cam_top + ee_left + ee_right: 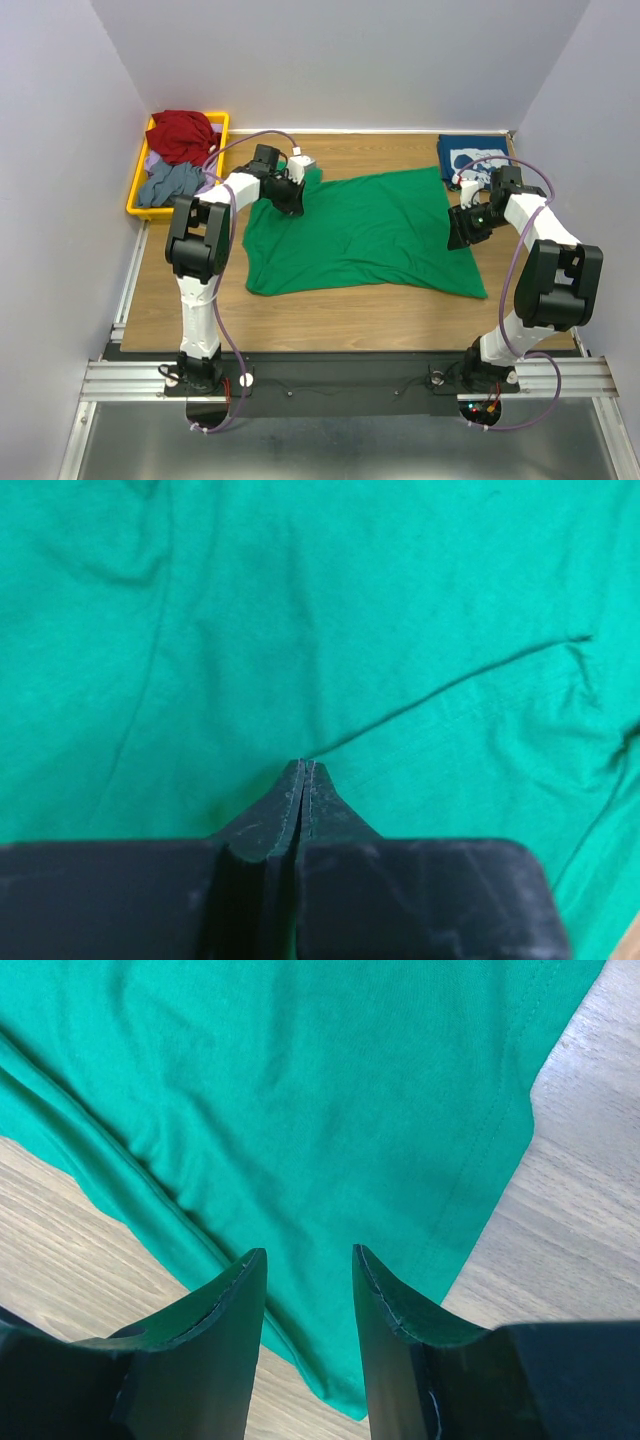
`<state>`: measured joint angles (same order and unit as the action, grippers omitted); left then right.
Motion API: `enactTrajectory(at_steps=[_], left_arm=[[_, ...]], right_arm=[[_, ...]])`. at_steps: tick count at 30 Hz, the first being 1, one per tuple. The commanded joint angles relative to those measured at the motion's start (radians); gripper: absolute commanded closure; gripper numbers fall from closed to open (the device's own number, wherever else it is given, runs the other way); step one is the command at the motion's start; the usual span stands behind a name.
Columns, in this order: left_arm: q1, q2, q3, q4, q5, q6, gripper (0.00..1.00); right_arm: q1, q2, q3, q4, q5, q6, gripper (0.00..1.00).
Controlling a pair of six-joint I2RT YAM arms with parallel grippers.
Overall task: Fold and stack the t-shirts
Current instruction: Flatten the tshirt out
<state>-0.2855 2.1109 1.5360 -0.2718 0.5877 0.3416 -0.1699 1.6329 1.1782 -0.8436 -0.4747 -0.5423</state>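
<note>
The bright green t-shirt (360, 235) lies spread flat in the middle of the wooden table (330, 310). My left gripper (293, 200) is down on its far left corner. In the left wrist view its jaws (307, 763) are pressed together on the cloth (400, 600), and a crease runs out from the tips. My right gripper (462, 228) hovers over the shirt's right edge. It is open (310, 1252), with a corner of the green cloth (300, 1090) lying between and below the fingers. The navy t-shirt (470, 155) with its white print lies folded at the far right.
A yellow bin (137, 208) at the far left holds a red cloth (180, 132) and a grey-blue one (168, 182). White walls close in the table on three sides. A metal rail (350, 375) runs along the near edge by the arm bases.
</note>
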Motion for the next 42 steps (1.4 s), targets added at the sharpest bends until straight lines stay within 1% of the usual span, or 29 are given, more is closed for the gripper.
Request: enactTrajectory(at_steps=[1, 4, 7, 8, 10, 11, 12, 13, 15, 16, 17, 19, 20, 21, 22, 23, 25, 26, 30, 31, 32, 33, 34, 35, 38, 39, 40, 41, 42], left_arm=[[-0.012, -0.139, 0.012, -0.042, 0.066, 0.028, 0.98], [-0.018, -0.187, -0.005, -0.093, 0.098, 0.068, 1.00], [-0.032, -0.271, -0.043, -0.190, 0.159, 0.152, 1.00], [-0.040, -0.320, -0.071, -0.257, 0.187, 0.212, 1.00], [-0.069, -0.374, -0.106, -0.328, 0.208, 0.272, 1.00], [-0.081, -0.426, -0.126, -0.412, 0.227, 0.316, 1.00], [-0.096, -0.452, -0.166, -0.456, 0.231, 0.354, 1.00], [-0.137, -0.506, -0.189, -0.499, 0.231, 0.441, 1.00], [-0.184, -0.566, -0.267, -0.607, 0.222, 0.509, 1.00], [-0.205, -0.598, -0.296, -0.633, 0.221, 0.560, 1.00], [-0.255, -0.668, -0.325, -0.664, 0.221, 0.574, 1.00], [-0.315, -0.738, -0.404, -0.696, 0.219, 0.612, 1.00], [-0.354, -0.805, -0.427, -0.704, 0.206, 0.628, 1.00], [-0.427, -0.865, -0.442, -0.707, 0.187, 0.620, 1.00], [-0.458, -0.865, -0.448, -0.696, 0.176, 0.620, 1.00], [-0.519, -0.914, -0.464, -0.696, 0.167, 0.629, 1.00], [-0.593, -0.959, -0.477, -0.733, 0.170, 0.681, 1.00], [-0.625, -0.970, -0.484, -0.744, 0.170, 0.682, 1.00], [-0.691, -0.979, -0.519, -0.846, 0.202, 0.816, 1.00], [-0.711, -0.988, -0.534, -0.846, 0.196, 0.812, 1.00], [-0.760, -1.009, -0.548, -0.848, 0.179, 0.810, 1.00], [-0.776, -1.016, -0.574, -0.848, 0.170, 0.803, 0.98], [-0.782, -1.017, -0.577, -0.850, 0.166, 0.800, 0.86], [-0.784, -1.016, -0.576, -0.848, 0.173, 0.797, 0.67], [-0.788, -1.040, -0.548, -0.845, 0.158, 0.810, 0.59], [-0.788, -1.048, -0.528, -0.842, 0.140, 0.810, 0.59], [-0.788, -1.071, -0.519, -0.827, 0.115, 0.772, 0.59], [-0.772, -1.081, -0.510, -0.787, 0.071, 0.752, 0.64], [-0.752, -1.091, -0.496, -0.773, 0.060, 0.745, 0.66]], right_arm=[[-0.003, -0.042, 0.003, 0.034, 0.005, -0.007, 0.55], [-0.003, -0.051, 0.014, 0.034, 0.010, -0.005, 0.55], [-0.005, -0.059, 0.026, 0.032, 0.024, -0.004, 0.55], [-0.005, -0.065, 0.031, 0.031, 0.033, -0.002, 0.55], [-0.005, -0.071, 0.040, 0.031, 0.044, 0.001, 0.55], [-0.005, -0.076, 0.047, 0.031, 0.056, 0.002, 0.55], [-0.005, -0.085, 0.052, 0.032, 0.062, 0.005, 0.55], [-0.005, -0.091, 0.054, 0.029, 0.068, 0.005, 0.55], [-0.005, -0.106, 0.061, 0.031, 0.088, 0.005, 0.55], [-0.005, -0.113, 0.063, 0.029, 0.096, 0.004, 0.55], [-0.005, -0.120, 0.061, 0.031, 0.108, 0.002, 0.55], [-0.006, -0.140, 0.055, 0.029, 0.126, -0.004, 0.55], [-0.006, -0.146, 0.054, 0.029, 0.148, -0.008, 0.55], [-0.008, -0.160, 0.044, 0.026, 0.157, -0.018, 0.55], [-0.008, -0.168, 0.040, 0.023, 0.165, -0.018, 0.55], [-0.008, -0.174, 0.035, 0.021, 0.180, -0.027, 0.55], [-0.008, -0.197, 0.025, 0.012, 0.203, -0.042, 0.55], [-0.008, -0.205, 0.020, 0.009, 0.203, -0.048, 0.55], [-0.008, -0.229, 0.008, -0.008, 0.231, -0.077, 0.54], [-0.008, -0.231, 0.006, -0.020, 0.232, -0.082, 0.54], [-0.008, -0.231, 0.005, -0.028, 0.231, -0.094, 0.54], [-0.008, -0.231, 0.005, -0.035, 0.228, -0.102, 0.54], [-0.008, -0.232, 0.003, -0.044, 0.225, -0.110, 0.54], [-0.008, -0.232, 0.000, -0.064, 0.216, -0.126, 0.54], [-0.008, -0.229, -0.011, -0.103, 0.188, -0.157, 0.52], [-0.008, -0.226, -0.014, -0.116, 0.177, -0.169, 0.52], [-0.008, -0.216, -0.017, -0.147, 0.167, -0.197, 0.52], [-0.008, -0.209, -0.020, -0.163, 0.145, -0.205, 0.52], [-0.008, -0.203, -0.031, -0.175, 0.134, -0.211, 0.52]])
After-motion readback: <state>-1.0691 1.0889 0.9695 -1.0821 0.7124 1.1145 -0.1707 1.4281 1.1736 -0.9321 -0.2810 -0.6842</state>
